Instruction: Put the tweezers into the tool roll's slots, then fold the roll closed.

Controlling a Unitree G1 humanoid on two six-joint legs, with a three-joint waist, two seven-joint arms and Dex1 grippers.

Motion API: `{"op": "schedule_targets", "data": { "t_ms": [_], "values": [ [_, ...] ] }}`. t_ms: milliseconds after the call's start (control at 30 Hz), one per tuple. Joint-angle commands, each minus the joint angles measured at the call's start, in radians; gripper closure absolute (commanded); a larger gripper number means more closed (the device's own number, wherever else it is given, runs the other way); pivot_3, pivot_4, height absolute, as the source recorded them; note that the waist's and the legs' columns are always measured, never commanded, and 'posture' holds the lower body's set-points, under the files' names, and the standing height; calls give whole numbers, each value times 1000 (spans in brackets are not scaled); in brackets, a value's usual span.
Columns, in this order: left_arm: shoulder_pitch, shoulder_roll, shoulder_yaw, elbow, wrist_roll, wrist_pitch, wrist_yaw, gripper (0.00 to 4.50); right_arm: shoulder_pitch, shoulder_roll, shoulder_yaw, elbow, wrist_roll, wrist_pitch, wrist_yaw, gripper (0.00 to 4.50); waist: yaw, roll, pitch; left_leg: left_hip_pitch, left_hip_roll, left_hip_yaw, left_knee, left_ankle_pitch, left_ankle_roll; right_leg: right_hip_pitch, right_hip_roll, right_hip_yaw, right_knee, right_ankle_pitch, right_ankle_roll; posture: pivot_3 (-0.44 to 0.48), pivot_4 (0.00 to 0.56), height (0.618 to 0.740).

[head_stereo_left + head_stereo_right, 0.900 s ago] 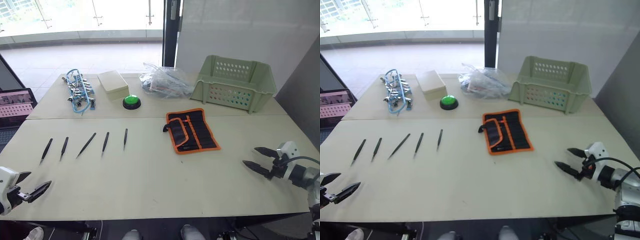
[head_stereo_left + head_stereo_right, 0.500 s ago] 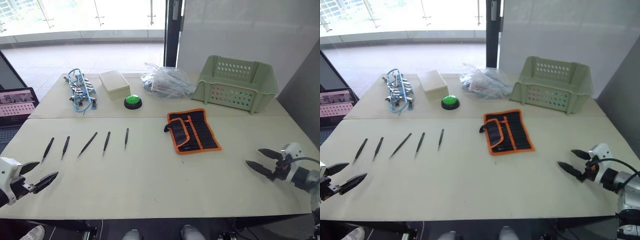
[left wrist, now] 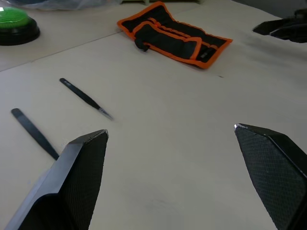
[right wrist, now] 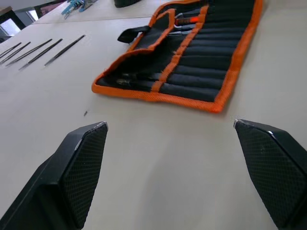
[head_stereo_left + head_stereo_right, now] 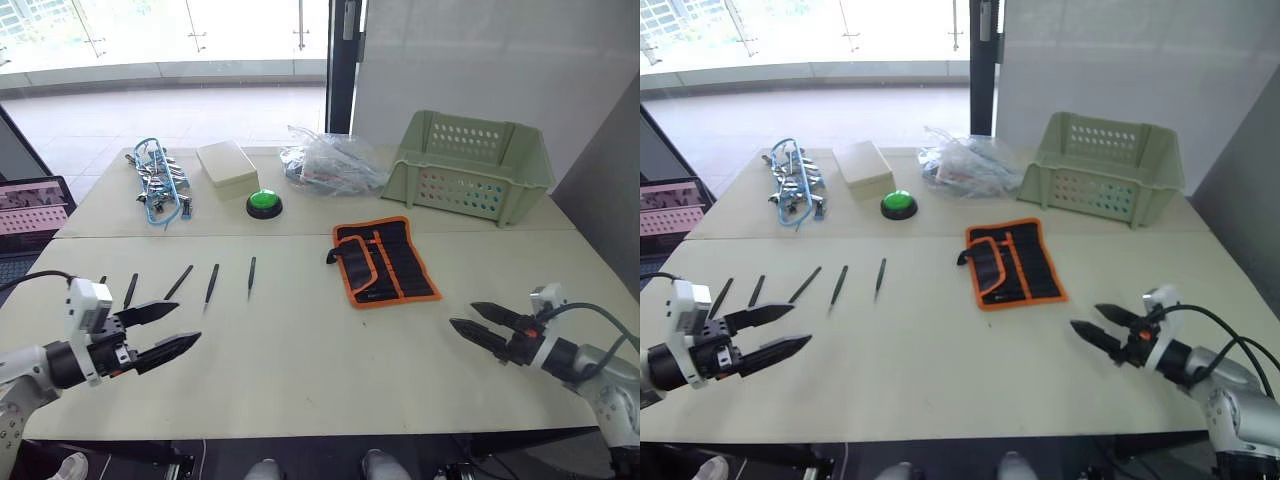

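You have nothing stowed yet: the tweezers (image 5: 838, 285) lie loose at 9 o'clock, the roll (image 5: 384, 262) lies unfolded at centre, well apart, and the left gripper (image 5: 160, 333) and right gripper (image 5: 479, 322) hover wide and empty.

Bare tabletop (image 5: 300, 360) across the whole near half, open between the left gripper (image 5: 160, 330) and the right gripper (image 5: 478, 325), both spread wide and holding nothing. Nothing between the left gripper and the tweezers (image 5: 212, 284) laid in a row just beyond its fingertips. Clear run from the right gripper to the tool roll (image 5: 385, 262), unfolded flat past it. Wide free strip between tweezers and roll. Crowded along the far edge: green basket (image 5: 470, 165) behind the roll, crumpled plastic bag (image 5: 330, 162), green button (image 5: 263, 203), pale box (image 5: 227, 168), tangle of blue clips (image 5: 160, 182)
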Motion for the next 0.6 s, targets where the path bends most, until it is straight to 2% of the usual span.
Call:
{"op": "schedule_targets", "data": {
  "t_ms": [33, 133, 333, 433, 600],
  "values": [
    [7, -53, -29, -102, -18, 11, 74, 36, -4, 15, -8, -123, 57, 62, -57, 0, 1, 0, 0, 0, 0, 0, 0, 0, 0, 0, 0, 0, 0, 0, 0, 0, 150, 740],
    [15, -101, -49, -163, -28, 19, 127, 36, -12, 28, 9, -176, 64, 97, -94, 0, 2, 0, 0, -1, 0, 0, 0, 0, 0, 0, 0, 0, -1, 0, 0, 0, 150, 740],
    [20, -139, -73, -202, -28, 17, 173, 36, -20, 74, 85, -263, 62, 138, -174, 0, 2, 0, 0, -1, 0, -1, 0, 0, 0, 0, 0, 0, -1, 0, 0, 0, 150, 740],
    [18, -142, -83, -209, -26, 15, 177, 36, -32, 96, 109, -280, 43, 160, -234, 0, 2, 0, 0, -1, 0, -1, 0, 0, 0, 0, 0, 0, -1, 0, 0, 0, 150, 740],
    [-77, -94, -162, -205, 26, 14, 173, 36, -100, 175, 151, -285, 72, 306, -398, 0, 5, -1, 0, -1, 0, -2, 1, 1, -1, 0, 0, -1, -1, 0, 0, 0, 150, 740]
  ]
}}
